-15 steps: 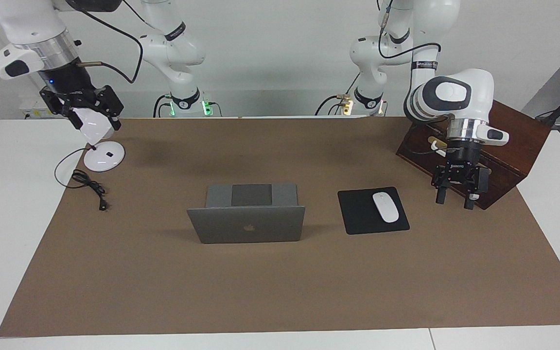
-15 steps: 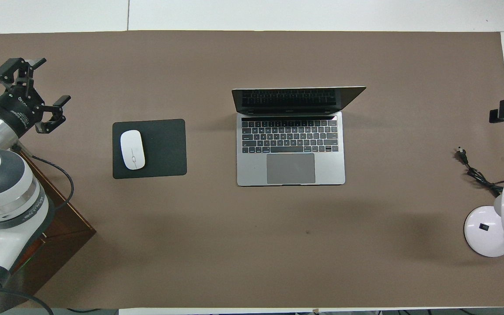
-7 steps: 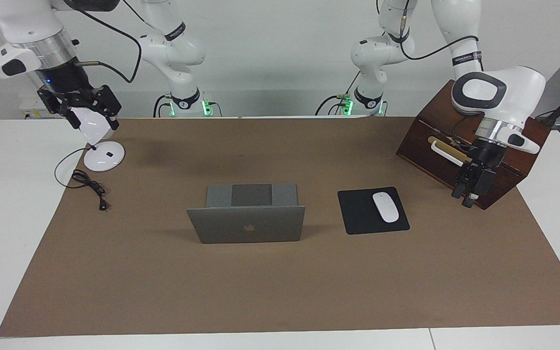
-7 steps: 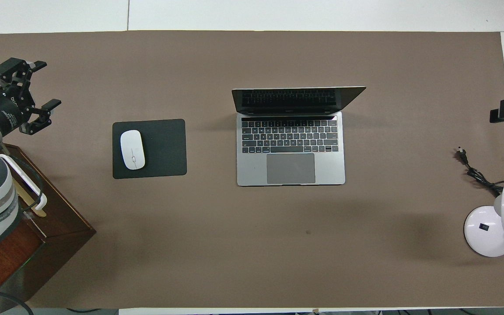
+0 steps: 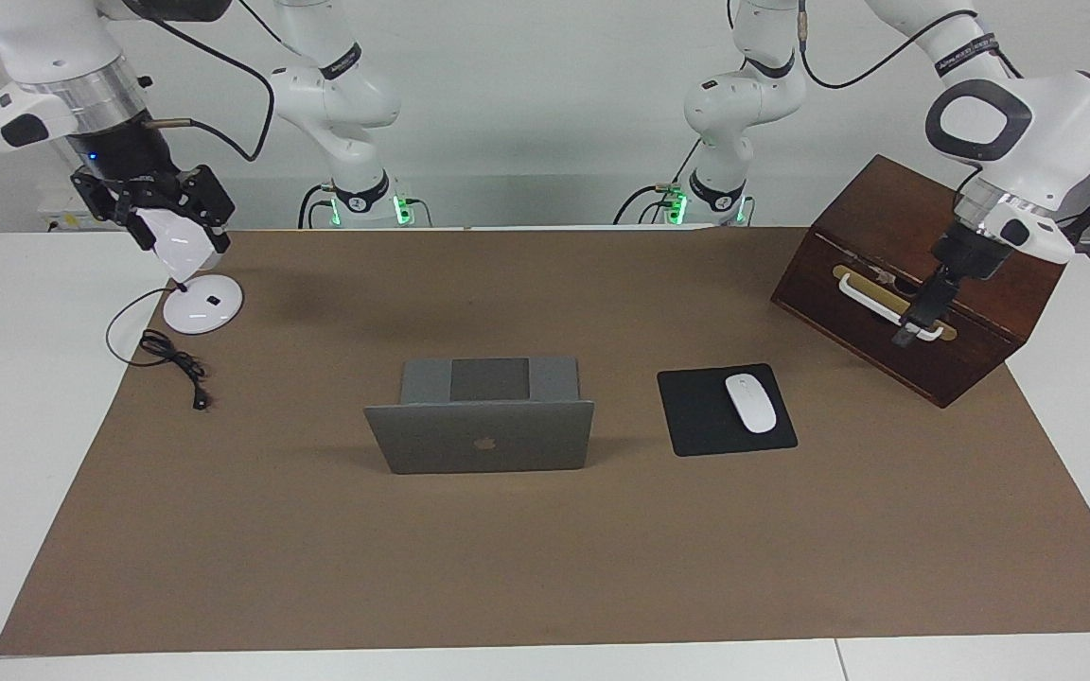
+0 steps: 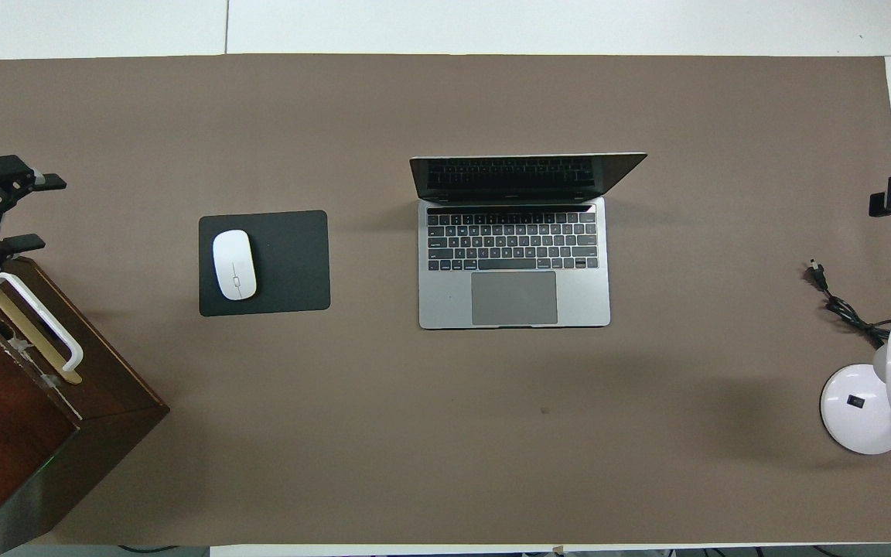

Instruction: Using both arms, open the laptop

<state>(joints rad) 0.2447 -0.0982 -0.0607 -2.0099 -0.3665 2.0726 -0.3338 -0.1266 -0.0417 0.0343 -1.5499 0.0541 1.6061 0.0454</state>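
Laptop [image 6: 514, 247] sits mid-mat with its lid up, keyboard toward the robots and the logo side away from them, so as far as I can judge the opening part is basically done. Nothing is touching it.

Beside it, toward the left arm's end of the table, the black mouse pad [image 6: 283, 263] carries the white mouse [image 6: 234, 264], both undisturbed.

What changed over the last second is the left arm. Its left gripper [image 6: 5, 213] was already up beside the wooden box and has since swung across, so it's now over the front of the wooden box [image 5: 895, 284], near the white handle [image 5: 871, 298], with its jaws spread wide and holding nothing. The facing view shows it edge-on, so I can't say if it's touching the handle, probably not.

The right gripper [image 5: 152, 203] has barely moved. It hangs over the white lamp [image 5: 195, 293] at the right arm's end, well apart from the laptop, and going by what shows it looks open and empty too.

To me this reads as the left arm moving toward the box's handle while the right one stays still.
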